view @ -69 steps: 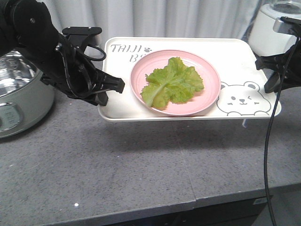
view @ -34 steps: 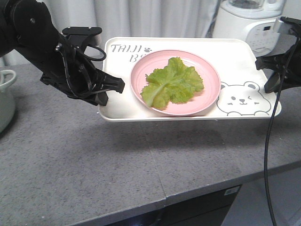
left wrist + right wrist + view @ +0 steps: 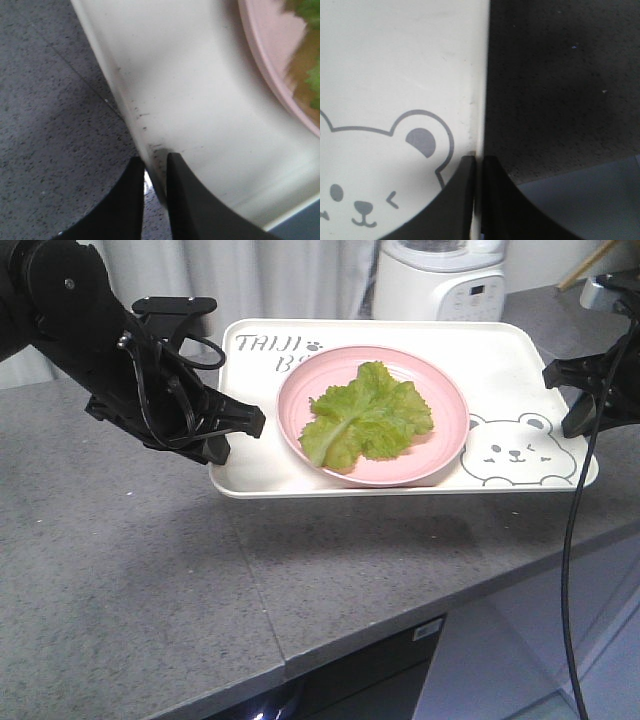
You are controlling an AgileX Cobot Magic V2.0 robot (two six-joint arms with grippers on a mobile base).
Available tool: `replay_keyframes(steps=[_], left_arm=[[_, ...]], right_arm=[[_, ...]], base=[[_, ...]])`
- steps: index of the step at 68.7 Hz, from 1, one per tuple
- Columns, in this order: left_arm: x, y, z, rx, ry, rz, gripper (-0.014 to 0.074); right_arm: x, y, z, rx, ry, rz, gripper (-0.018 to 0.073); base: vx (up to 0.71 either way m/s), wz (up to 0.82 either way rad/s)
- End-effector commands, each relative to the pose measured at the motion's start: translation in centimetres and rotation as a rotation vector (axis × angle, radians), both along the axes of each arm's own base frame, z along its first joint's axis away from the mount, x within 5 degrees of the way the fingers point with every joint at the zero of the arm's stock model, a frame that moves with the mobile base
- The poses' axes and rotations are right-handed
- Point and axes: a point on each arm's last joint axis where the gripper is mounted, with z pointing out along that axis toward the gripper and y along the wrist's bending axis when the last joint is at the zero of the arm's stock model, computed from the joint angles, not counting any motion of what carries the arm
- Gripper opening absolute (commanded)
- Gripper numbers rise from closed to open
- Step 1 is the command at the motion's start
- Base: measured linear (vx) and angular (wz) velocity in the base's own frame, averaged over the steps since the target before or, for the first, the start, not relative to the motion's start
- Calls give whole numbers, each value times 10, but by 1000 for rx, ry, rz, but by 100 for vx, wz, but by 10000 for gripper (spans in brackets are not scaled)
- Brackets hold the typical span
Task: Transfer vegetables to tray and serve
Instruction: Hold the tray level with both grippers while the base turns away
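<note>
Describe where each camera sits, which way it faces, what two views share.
Front-facing: mounted centrally, looking down at the grey speckled counter; left pincer and right pincer show, gripping the cream rectangular plastic tray.
Left wrist: behind the left pincer, facing the tray rim it clamps.
Right wrist: behind the right pincer, facing the rim beside the bear drawing.
All share the tray.

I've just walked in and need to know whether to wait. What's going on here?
The robot is carrying the tray with both arms. The left gripper is pinched on its left rim and the right gripper on its right rim. The tray appears to be held level just above the grey counter. The lettuce leaves lie on a pink plate that sits on the tray, so the serving step looks to be under way.
</note>
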Motion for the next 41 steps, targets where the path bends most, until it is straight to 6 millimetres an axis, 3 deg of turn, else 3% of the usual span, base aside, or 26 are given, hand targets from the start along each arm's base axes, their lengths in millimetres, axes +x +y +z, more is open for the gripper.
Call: replay_keyframes(steps=[1, 41], left_arm=[[-12, -9, 33, -109, -121, -48, -6], [-12, -9, 33, -109, -121, -48, -6]], right_arm=[[-13, 10, 29, 72, -69, 24, -6], [-13, 10, 29, 72, -69, 24, -6]], base=[[0, -28], [0, -31]])
